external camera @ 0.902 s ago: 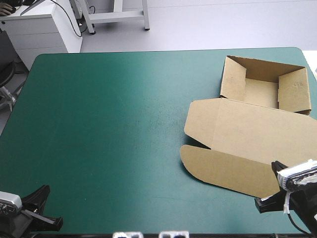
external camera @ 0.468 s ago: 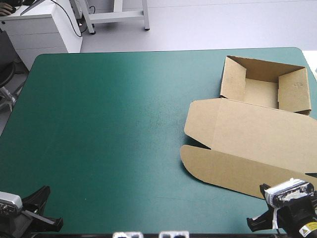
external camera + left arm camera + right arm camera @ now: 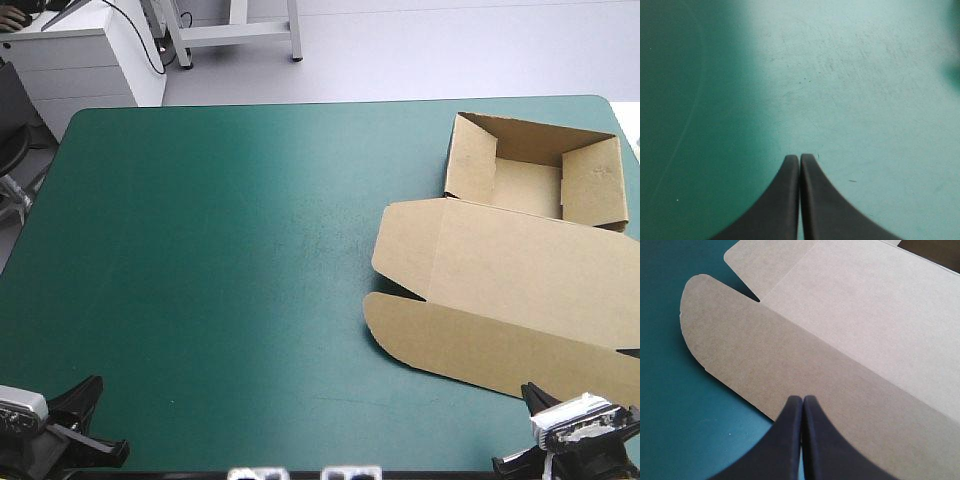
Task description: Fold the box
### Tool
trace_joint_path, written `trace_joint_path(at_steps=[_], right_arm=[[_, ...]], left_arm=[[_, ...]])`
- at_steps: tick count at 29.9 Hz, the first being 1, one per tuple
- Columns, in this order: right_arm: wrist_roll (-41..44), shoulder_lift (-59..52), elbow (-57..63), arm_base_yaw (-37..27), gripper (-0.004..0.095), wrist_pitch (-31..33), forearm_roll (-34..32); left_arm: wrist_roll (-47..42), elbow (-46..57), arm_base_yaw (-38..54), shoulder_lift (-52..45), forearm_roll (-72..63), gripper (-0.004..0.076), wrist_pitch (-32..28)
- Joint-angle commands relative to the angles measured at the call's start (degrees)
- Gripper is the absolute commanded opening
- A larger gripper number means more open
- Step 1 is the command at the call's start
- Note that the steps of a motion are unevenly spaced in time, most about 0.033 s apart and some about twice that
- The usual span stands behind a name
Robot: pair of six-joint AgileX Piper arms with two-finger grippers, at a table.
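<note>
The brown box lies at the table's right side. Its tray has raised walls at the far right, and the lid lies flat toward me. The rounded front flap also lies flat on the teal-green cover. My right gripper is shut with nothing in it, its tip just over the flap's near edge. In the high view it sits at the near right corner. My left gripper is shut over bare cover at the near left corner, far from the box.
The teal-green table spreads wide and bare from the box to its left edge. A white cabinet stands beyond the far left corner. The box's right side runs past the picture's right edge.
My right gripper has drawn back from over the flap's near right corner toward the table's near edge. The box and my left gripper have not moved.
</note>
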Motion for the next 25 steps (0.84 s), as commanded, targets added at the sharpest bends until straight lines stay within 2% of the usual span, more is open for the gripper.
trace_joint_path(at_steps=[1,25], right_arm=[[-0.57,0.92,-1.22,0.01,-0.002,-4.07,1.38],[-0.57,0.92,-1.22,0.01,-0.002,-3.94,1.38]], left_arm=[[-0.1,0.51,-0.16,1.11,-2.22,-0.0008,-3.54],[-0.07,1.65,-0.16,1.11,-4.66,-0.0008,-2.79]])
